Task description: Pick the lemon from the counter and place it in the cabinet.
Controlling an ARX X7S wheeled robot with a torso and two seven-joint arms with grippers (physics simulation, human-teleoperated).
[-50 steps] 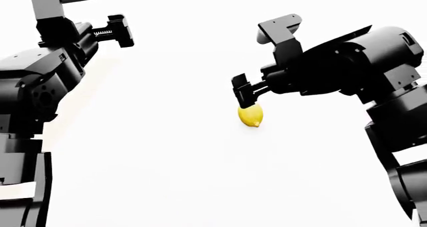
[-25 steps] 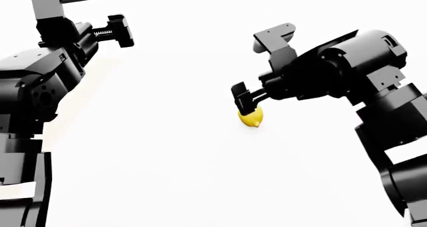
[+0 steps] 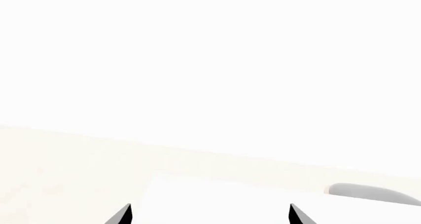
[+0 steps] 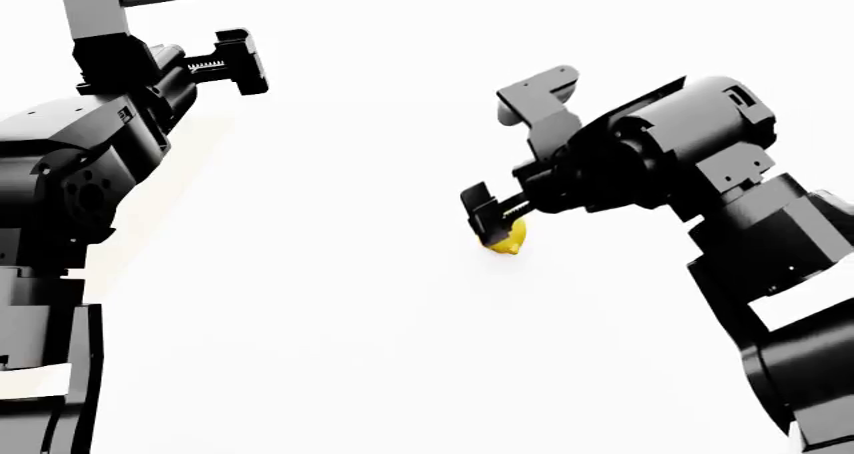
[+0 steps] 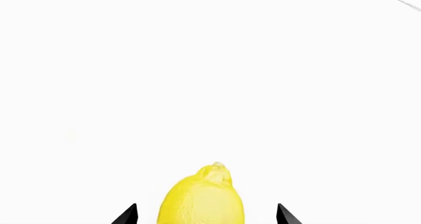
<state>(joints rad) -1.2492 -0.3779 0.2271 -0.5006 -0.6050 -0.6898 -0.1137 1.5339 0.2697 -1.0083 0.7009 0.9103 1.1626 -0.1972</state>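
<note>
The lemon (image 4: 510, 238) lies on the white counter (image 4: 347, 324), a bit right of the middle in the head view. Its small pointed end faces away from the right wrist camera. The right gripper (image 4: 486, 214) is low over the lemon and hides the top part of it. In the right wrist view, the lemon (image 5: 202, 197) sits between the two black fingertips (image 5: 126, 215). The fingers are spread wider than the lemon, with a gap on each side, so they do not hold it.

The left gripper (image 4: 235, 62) is far off at the upper left, up above the counter. Its fingertips (image 3: 121, 215) are spread apart too, and there is nothing between them.
</note>
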